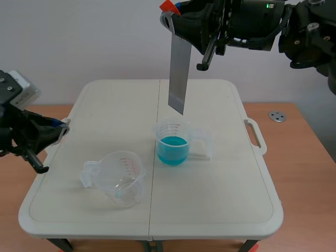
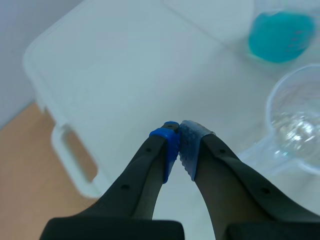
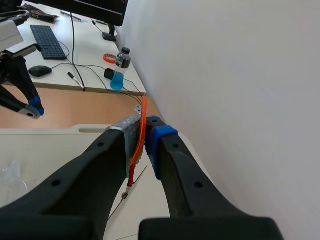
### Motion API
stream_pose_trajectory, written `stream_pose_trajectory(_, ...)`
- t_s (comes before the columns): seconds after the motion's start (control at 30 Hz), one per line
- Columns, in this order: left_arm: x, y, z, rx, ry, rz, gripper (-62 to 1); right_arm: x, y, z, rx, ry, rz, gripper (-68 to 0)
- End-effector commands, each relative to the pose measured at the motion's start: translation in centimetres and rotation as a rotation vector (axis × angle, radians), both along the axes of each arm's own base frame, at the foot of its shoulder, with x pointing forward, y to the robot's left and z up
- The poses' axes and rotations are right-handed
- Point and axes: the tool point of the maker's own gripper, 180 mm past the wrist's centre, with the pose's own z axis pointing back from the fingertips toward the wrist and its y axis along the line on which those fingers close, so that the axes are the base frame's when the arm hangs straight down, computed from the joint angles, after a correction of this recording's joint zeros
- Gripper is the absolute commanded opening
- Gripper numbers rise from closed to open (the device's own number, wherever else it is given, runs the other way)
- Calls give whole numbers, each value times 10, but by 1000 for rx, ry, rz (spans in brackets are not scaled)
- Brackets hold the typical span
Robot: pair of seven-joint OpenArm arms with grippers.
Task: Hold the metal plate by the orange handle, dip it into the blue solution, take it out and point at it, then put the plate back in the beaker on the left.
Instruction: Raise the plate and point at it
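Empty beaker in front, plate held high over the blue solution

Nearest the viewer, an empty beaker (image 1: 118, 181) of clear plastic stands upright on the white table (image 1: 220, 210), on the left arm's side. Just beyond it, near the table's middle, a second beaker (image 1: 176, 137) holds blue solution (image 1: 172, 149) in its lower part.

The right arm is raised across the top of the scene. Its right gripper (image 1: 181, 23) is clamped on the orange handle (image 1: 169, 5), and the metal plate (image 1: 178, 73) hangs vertically, its lower edge above the second beaker's rim and clear of the liquid.

The left gripper (image 2: 179, 131) sits low at the table's left edge, pads pressed together, gripping nothing.

Only the right wrist view shows the orange handle edge-on between the pads, and a desk with a keyboard (image 3: 46, 37) beyond
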Motion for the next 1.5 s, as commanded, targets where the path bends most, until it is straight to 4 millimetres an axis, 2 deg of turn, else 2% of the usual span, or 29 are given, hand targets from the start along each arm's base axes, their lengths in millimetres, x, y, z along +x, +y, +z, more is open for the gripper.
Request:
stream_pose_trajectory(0.0, 9, -12, 13, -32, -41, -13, -577, 1, 0, 24, 34, -49, 12, -662)
stream_pose_trajectory(0.27, 25, -68, 28, -73, -108, -111, -577, 2, 0, 22, 25, -45, 8, -662)
stream_pose_trajectory(0.6, 34, -114, 35, -42, -153, -181, -577, 3, -1, 19, 10, -37, 2, -662)
stream_pose_trajectory(0.77, 44, -119, 30, -8, -163, -146, -577, 3, -1, 18, 7, -35, 0, -662)
stream_pose_trajectory(1.07, 47, -121, 11, 21, -136, -132, -577, 3, 0, 18, 10, -34, 1, -662)
stream_pose_trajectory(1.47, 47, -126, 13, 18, -151, -156, -577, 3, 0, 18, 8, -33, 0, -662)
